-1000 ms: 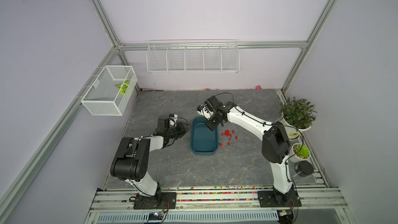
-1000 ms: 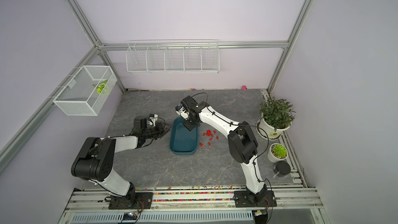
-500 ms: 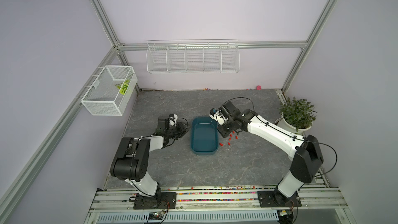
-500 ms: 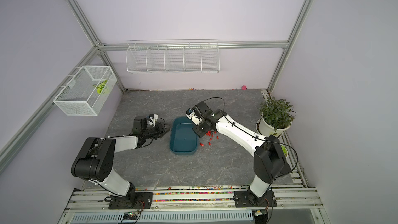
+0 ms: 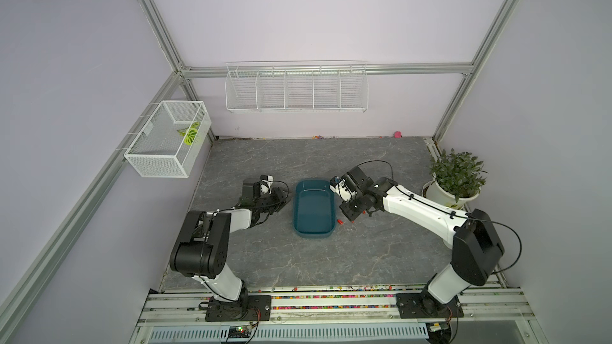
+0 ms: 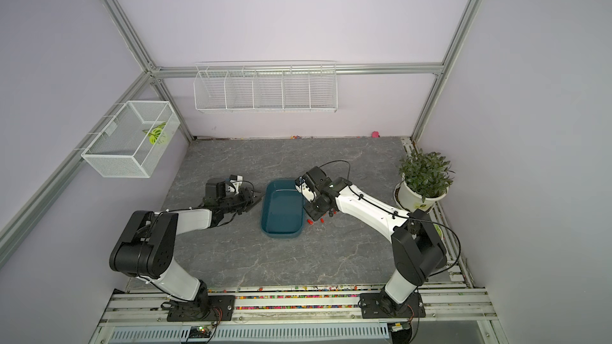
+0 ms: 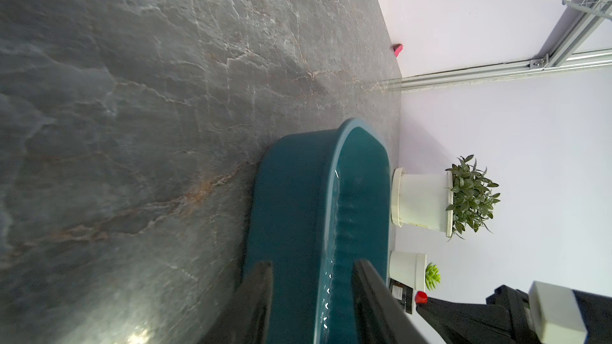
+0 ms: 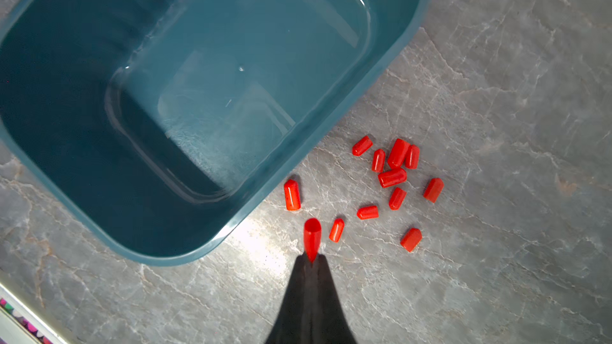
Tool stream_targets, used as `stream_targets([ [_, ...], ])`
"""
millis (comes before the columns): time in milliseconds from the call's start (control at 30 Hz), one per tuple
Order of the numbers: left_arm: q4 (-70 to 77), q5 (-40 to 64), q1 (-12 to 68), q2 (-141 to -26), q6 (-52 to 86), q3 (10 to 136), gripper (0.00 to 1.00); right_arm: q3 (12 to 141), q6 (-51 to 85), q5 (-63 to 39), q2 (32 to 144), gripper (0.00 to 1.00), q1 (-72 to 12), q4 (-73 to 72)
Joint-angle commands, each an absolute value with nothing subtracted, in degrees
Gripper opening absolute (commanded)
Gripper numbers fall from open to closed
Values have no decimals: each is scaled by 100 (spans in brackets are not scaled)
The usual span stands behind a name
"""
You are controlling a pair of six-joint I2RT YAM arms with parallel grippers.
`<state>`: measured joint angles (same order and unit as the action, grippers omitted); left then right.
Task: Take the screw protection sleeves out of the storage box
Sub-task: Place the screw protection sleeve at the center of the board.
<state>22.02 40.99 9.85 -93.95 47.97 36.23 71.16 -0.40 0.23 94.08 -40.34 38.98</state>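
The dark teal storage box (image 5: 313, 234) (image 6: 281, 233) stands mid-table, and the right wrist view shows its floor (image 8: 231, 77) bare. Several red screw protection sleeves (image 8: 392, 177) (image 6: 309, 222) lie on the table just off its right wall. My right gripper (image 8: 311, 258) (image 5: 349, 218) hangs over them, shut on one sleeve (image 8: 312, 236) that sticks out past the fingertips; the same sleeve (image 7: 421, 296) shows in the left wrist view. My left gripper (image 7: 313, 263) (image 5: 284, 201) is open and empty, just off the box's left wall (image 7: 291, 193).
A potted plant (image 5: 455, 177) and a small succulent pot (image 7: 414, 271) stand at the right edge. White wire baskets hang on the back wall (image 5: 296, 89) and left wall (image 5: 169, 140). A pink blob (image 5: 397, 134) lies at the back. Coloured beads (image 5: 331, 297) line the front rail.
The right arm has swung from over the box's far end out to its right side, carrying a sleeve, and now hangs over the sleeves on the table. The left arm has not moved.
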Motion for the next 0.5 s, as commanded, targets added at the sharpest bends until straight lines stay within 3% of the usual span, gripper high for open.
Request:
stream_targets([
  [0, 2233, 4148, 961, -9439, 4804, 3753, 46, 7001, 115, 45, 9494, 4, -3959, 3749],
  [467, 2250, 4157, 958, -9432, 4793, 3744, 46, 6880, 158, -44, 10087, 3, -3937, 3559],
])
